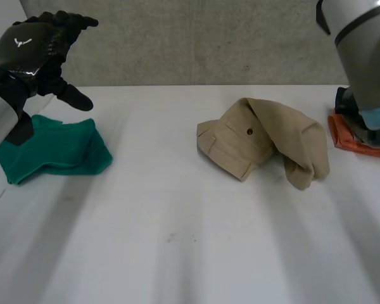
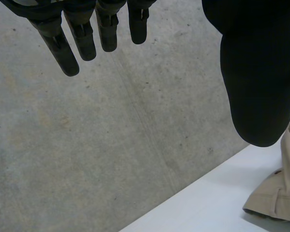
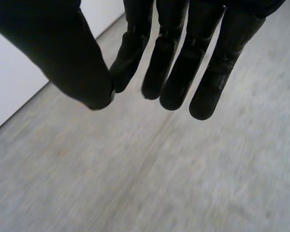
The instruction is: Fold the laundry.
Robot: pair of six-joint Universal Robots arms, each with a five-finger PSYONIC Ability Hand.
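Observation:
A crumpled khaki garment (image 1: 266, 142) with a button and a pocket flap lies right of the table's middle; its edge (image 2: 280, 193) lies beyond my left thumb in the left wrist view. My left hand (image 1: 35, 47) is raised above the table's far left, over a green cloth (image 1: 54, 152), with straight, spread fingers (image 2: 87, 34) holding nothing. My right arm (image 1: 361, 50) rises at the far right. In the right wrist view my right hand (image 3: 183, 58) is raised before the grey wall, its thumb closed against its fingers with nothing between them.
The green cloth lies folded at the left edge of the white table (image 1: 177, 240). A pile of orange and dark cloths (image 1: 358, 136) sits at the right edge behind my right arm. A grey wall runs behind the table.

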